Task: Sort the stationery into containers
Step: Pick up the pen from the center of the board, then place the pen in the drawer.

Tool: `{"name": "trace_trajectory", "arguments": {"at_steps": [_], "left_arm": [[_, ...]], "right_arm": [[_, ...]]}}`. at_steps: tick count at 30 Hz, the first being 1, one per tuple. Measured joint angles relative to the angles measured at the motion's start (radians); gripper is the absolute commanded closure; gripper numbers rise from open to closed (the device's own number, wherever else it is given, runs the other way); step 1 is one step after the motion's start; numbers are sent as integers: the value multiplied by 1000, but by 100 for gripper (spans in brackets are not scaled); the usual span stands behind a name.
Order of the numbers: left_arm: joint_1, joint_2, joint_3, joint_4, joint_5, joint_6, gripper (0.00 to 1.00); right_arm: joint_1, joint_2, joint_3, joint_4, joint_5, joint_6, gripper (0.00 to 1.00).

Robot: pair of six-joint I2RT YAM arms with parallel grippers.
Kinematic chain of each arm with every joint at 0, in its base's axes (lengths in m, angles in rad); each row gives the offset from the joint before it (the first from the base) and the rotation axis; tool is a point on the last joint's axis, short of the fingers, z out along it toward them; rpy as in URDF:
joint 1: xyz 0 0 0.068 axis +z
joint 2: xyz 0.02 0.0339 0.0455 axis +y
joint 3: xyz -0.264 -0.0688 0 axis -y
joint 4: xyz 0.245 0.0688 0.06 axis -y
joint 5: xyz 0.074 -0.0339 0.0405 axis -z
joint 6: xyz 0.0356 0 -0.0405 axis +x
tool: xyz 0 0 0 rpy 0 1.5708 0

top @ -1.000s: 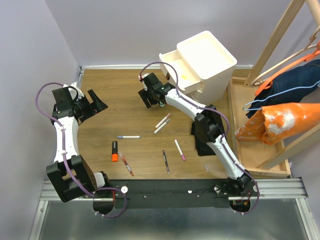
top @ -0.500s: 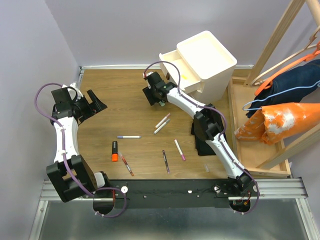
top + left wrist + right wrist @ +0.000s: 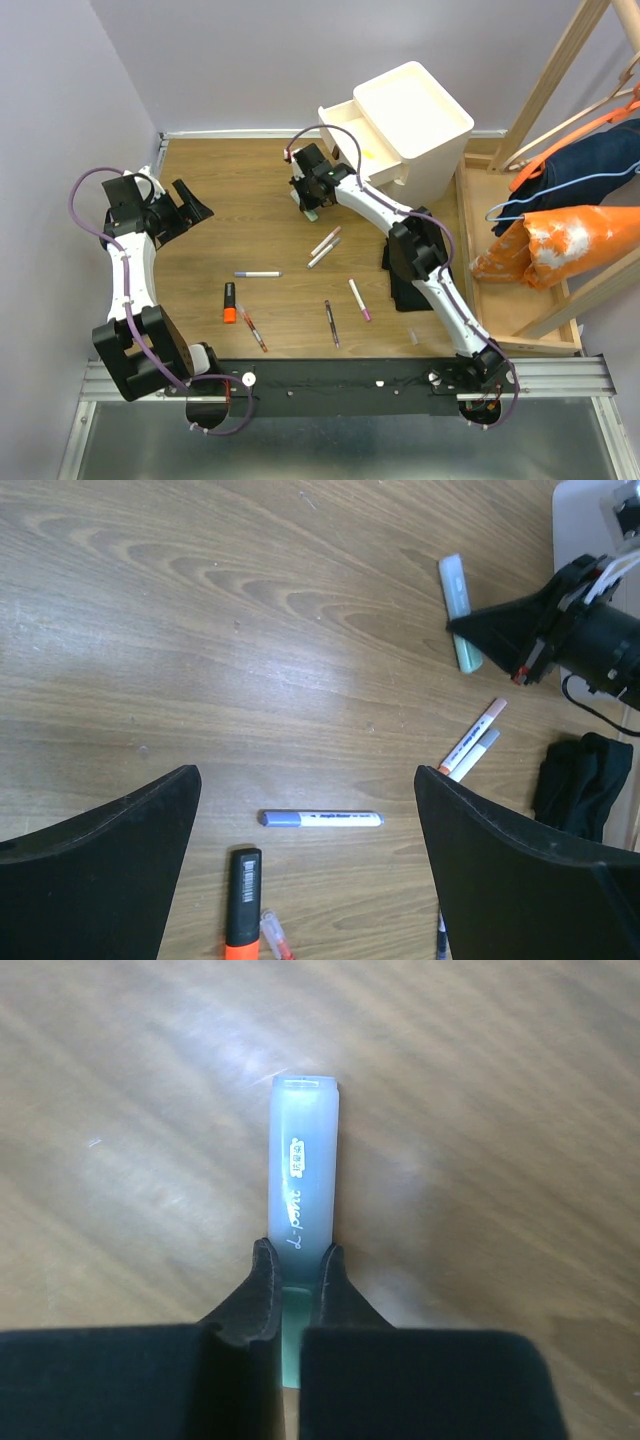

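the cabinet [image 3: 425,135] stands at the far right of the table [image 3: 230,190]. one drawer [image 3: 343,120] is pulled out on its left side. a small yellowish patch shows inside the drawer, too small to name.

just in front of the drawer, the right claw [image 3: 311,203] is down on the wood. the top view shows only a pale sliver of the green highlighter [image 3: 312,213] under it. the right wrist view gives the grip: the right claw [image 3: 293,1272] is pinched shut around the middle of the green highlighter [image 3: 303,1180]. the highlighter's long axis runs straight away from the fingers [image 3: 265,1285], flat end farthest, and it lies on the table. the left wrist view shows the green highlighter [image 3: 459,605] from the side, lying flat with its axis nearly up the frame. its middle is at the tip of the right claw [image 3: 495,632].

the left claw [image 3: 187,210] is over the far left of the table, well apart from the highlighter, and its jaws are spread wide [image 3: 305,772]. below it lie a blue pen [image 3: 320,819], an orange highlighter [image 3: 241,900] and a pair of pens [image 3: 470,745]. a black cloth [image 3: 580,785] lies at the right.
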Motion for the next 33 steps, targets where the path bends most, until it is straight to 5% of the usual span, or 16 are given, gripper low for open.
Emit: {"name": "trace_trajectory", "arguments": {"at_steps": [11,19,25,27,28,31,33], "left_arm": [[11,2,-8,29,29,-48,4],[0,4,-16,34,43,-50,4],[-2,4,-18,40,47,-54,4],[-2,4,-25,45,48,-55,4],[-2,3,-28,45,48,-55,4],[-2,0,-47,45,49,-56,4],[-2,-2,-53,46,49,-55,4]], "right_arm": [[64,-262,-35,-16,-85,-74,100],[22,-512,-3,120,94,-212,99],[-39,-535,-11,161,198,-274,99],[-65,-533,-24,161,218,-285,91],[-74,-532,-32,161,222,-291,75],[-100,-527,-60,161,249,-314,52],[-113,-523,-87,159,268,-324,47]]}}
